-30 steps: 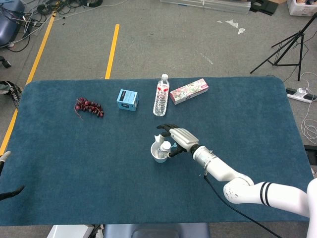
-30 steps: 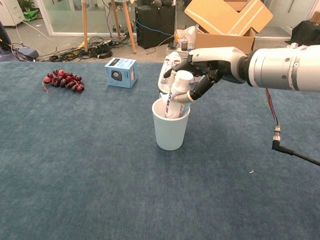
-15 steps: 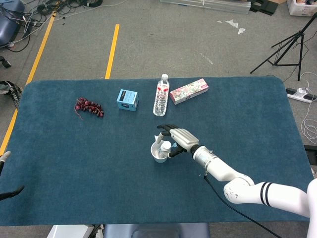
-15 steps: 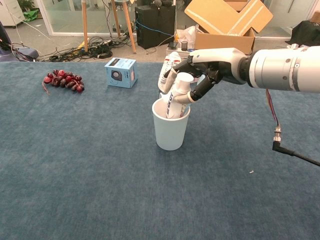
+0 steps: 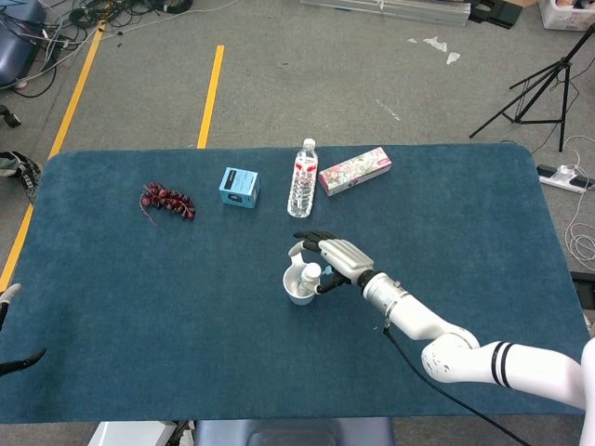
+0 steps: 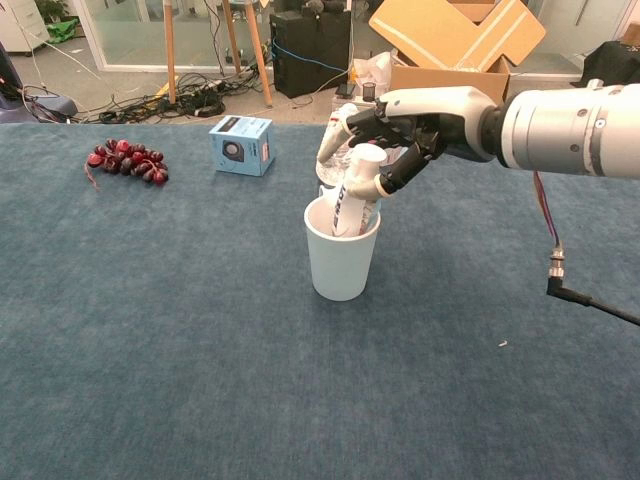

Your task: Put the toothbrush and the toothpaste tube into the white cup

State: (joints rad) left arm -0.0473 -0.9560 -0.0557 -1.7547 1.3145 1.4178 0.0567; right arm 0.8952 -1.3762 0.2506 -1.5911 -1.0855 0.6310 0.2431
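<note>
The white cup (image 6: 341, 262) (image 5: 299, 287) stands mid-table. The white toothpaste tube (image 6: 352, 196) (image 5: 310, 273) stands in it cap up, leaning on the rim nearest my right hand. My right hand (image 6: 412, 125) (image 5: 339, 258) hovers at the cap; its fingers arch just above the cap and the thumb lies beside the tube's neck. In the head view a slim white piece (image 5: 296, 252) sticks up at the cup's far rim; I cannot tell whether it is the toothbrush. Only a sliver of my left hand (image 5: 11, 294) shows at the table's left edge.
Behind the cup stand a water bottle (image 5: 302, 178), a flowered box (image 5: 354, 171) and a small blue box (image 5: 239, 187) (image 6: 241, 144). A bunch of dark grapes (image 5: 167, 200) (image 6: 126, 160) lies at the back left. A black cable (image 6: 590, 305) trails from my right forearm.
The fingers of my right hand have lifted off the tube's cap and the hand has risen slightly. The tube has sunk a little in the cup.
</note>
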